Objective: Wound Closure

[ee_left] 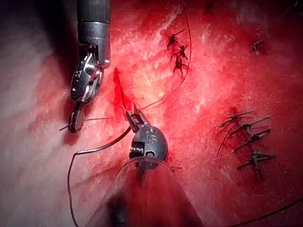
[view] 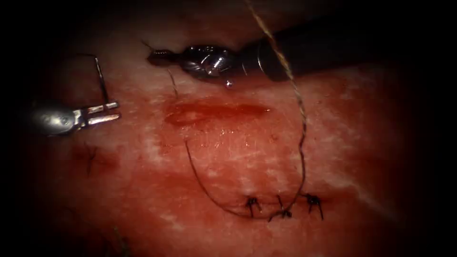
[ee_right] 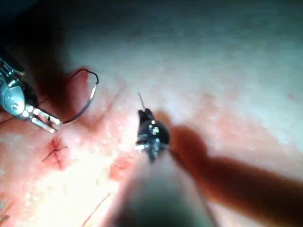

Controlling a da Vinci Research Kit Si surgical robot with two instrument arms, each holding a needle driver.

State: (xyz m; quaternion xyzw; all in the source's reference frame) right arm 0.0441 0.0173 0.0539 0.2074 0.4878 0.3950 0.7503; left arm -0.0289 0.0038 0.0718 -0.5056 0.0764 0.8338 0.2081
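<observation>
The knotted stitches [view: 283,205] lie nearest the endoscope, three dark knots in a row on the tissue [view: 228,162]. Thread [view: 301,138] rises from them toward the top edge, crossing the right arm's shaft; another strand curves away to the left. Beyond lies the open cut [view: 216,112], wet with red fluid. The right tool [view: 159,56], just past the cut, has its jaws closed on a short thread end. The left tool [view: 107,113], well left of the cut, grips the curved needle [view: 100,78] near one end; the needle stands clear of the tissue. Bare tissue lies open between the tools.
</observation>
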